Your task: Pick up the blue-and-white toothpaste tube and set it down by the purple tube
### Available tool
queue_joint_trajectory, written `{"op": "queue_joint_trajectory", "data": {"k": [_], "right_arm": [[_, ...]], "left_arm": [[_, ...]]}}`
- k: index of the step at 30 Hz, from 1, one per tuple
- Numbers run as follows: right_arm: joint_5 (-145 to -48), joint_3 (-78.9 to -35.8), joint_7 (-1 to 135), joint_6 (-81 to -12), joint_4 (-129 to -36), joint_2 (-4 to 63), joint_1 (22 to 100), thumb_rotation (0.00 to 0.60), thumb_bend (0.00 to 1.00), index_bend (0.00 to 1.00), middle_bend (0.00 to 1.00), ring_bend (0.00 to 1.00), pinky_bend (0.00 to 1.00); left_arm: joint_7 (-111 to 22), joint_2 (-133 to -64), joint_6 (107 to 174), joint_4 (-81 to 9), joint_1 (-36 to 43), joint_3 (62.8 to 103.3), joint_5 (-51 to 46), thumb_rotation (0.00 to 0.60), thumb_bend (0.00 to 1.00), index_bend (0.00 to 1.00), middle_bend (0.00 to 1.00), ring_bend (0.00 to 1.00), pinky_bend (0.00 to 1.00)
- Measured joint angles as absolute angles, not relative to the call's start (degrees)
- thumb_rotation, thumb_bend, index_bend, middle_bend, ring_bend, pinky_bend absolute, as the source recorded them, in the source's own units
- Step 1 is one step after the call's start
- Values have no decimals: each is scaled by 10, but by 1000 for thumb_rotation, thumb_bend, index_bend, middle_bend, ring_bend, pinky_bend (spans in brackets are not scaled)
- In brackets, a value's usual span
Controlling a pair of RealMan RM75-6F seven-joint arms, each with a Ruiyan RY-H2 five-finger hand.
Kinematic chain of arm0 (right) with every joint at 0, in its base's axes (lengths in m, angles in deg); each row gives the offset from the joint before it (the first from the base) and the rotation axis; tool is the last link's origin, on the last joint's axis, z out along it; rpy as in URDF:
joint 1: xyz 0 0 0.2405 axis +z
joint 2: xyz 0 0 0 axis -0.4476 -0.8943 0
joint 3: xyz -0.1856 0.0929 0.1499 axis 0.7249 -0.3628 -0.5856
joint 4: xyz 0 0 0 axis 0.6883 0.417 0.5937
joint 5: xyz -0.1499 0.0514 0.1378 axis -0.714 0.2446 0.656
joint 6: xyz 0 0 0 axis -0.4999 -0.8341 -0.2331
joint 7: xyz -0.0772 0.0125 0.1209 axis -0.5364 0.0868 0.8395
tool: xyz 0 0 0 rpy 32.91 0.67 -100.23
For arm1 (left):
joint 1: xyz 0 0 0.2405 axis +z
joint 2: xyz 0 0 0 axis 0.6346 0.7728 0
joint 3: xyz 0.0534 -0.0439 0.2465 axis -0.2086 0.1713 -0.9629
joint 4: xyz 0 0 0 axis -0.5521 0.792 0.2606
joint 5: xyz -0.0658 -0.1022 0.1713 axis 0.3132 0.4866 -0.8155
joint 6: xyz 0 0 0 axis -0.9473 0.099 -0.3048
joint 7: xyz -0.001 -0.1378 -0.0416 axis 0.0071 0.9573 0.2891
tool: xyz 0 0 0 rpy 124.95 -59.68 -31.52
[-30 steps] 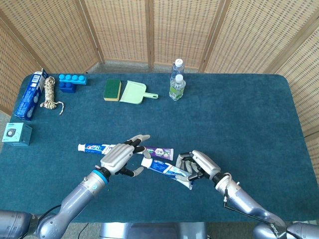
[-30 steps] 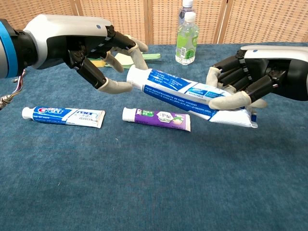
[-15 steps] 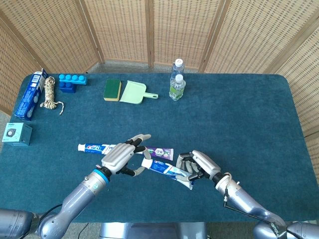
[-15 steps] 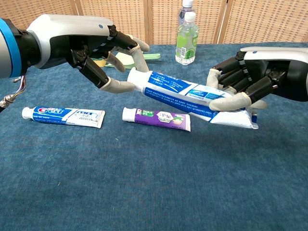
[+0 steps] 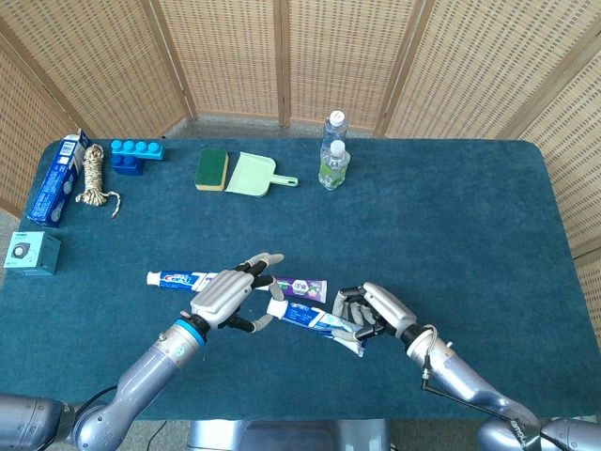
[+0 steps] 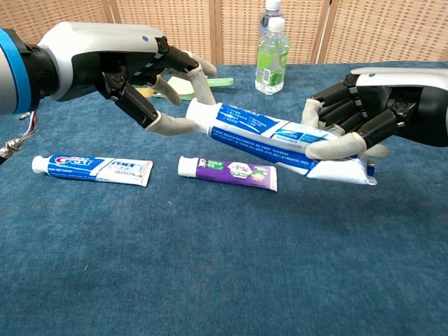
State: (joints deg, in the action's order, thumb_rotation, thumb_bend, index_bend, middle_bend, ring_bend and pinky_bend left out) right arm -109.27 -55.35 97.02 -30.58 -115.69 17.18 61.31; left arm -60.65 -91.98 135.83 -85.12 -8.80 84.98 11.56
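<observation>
My right hand [image 5: 380, 312] [image 6: 357, 119] grips the flat end of a blue-and-white toothpaste tube [image 5: 315, 320] [image 6: 259, 133] and holds it level above the table. The purple tube [image 5: 302, 285] [image 6: 227, 172] lies on the cloth just beneath and behind it. My left hand [image 5: 225, 296] [image 6: 140, 77] is at the cap end with its fingers spread; its thumb is right beside the cap, and I cannot tell if it touches. A second blue-and-white tube [image 5: 178, 279] [image 6: 91, 169] lies flat to the left of the purple one.
Two water bottles [image 5: 333, 150] [image 6: 271, 52] stand at the back centre. A green sponge [image 5: 212, 169] and a pale green dustpan [image 5: 254, 175] lie left of them. A blue block [image 5: 137, 155], a rope [image 5: 94, 177], a blue box [image 5: 56, 180] and a teal box [image 5: 31, 252] line the left edge.
The held tube and my left hand have shifted only a few pixels; the right hand's grip on the tube is unchanged.
</observation>
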Motion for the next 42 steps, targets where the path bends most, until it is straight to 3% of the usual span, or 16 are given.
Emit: {"op": "queue_joint_trajectory", "data": {"k": [21, 42], "right_arm": [[-1056, -564, 966, -293, -1141, 175, 616, 600, 521, 962, 735, 745, 906], [-991, -592, 981, -280, -1135, 178, 618, 600, 524, 957, 732, 747, 906]], "left_arm": [[-610, -911, 1370, -861, -81, 841, 102, 600, 329, 594, 116, 26, 190], [-623, -910, 1394, -867, -66, 827, 60, 600, 329, 543, 57, 0, 185]]}}
